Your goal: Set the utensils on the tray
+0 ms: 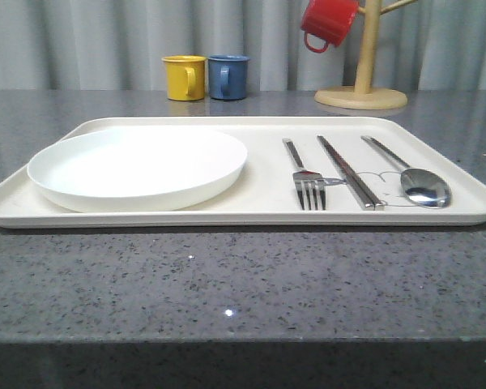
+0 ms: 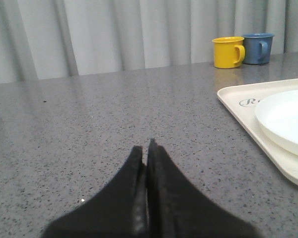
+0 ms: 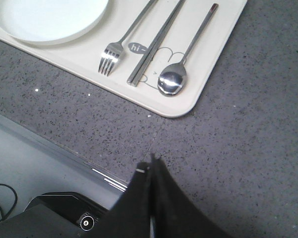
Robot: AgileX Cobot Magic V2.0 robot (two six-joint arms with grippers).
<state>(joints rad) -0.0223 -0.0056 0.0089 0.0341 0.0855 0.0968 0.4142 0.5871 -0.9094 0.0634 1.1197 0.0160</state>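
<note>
Silver fork (image 1: 306,177), chopsticks (image 1: 350,172) and spoon (image 1: 413,178) lie on the tray (image 1: 259,212).

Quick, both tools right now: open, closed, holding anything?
Left tool: closed, holding nothing, above bare countertop.
Right tool: closed, holding nothing, beside the tray.

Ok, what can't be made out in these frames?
- Rabbit drawing on the tray: covered by the chopsticks and spoon in the right wrist view.
- Tray script: cut short by the plate in the left wrist view.
- Red mug: top cropped by the front view's edge.
</note>
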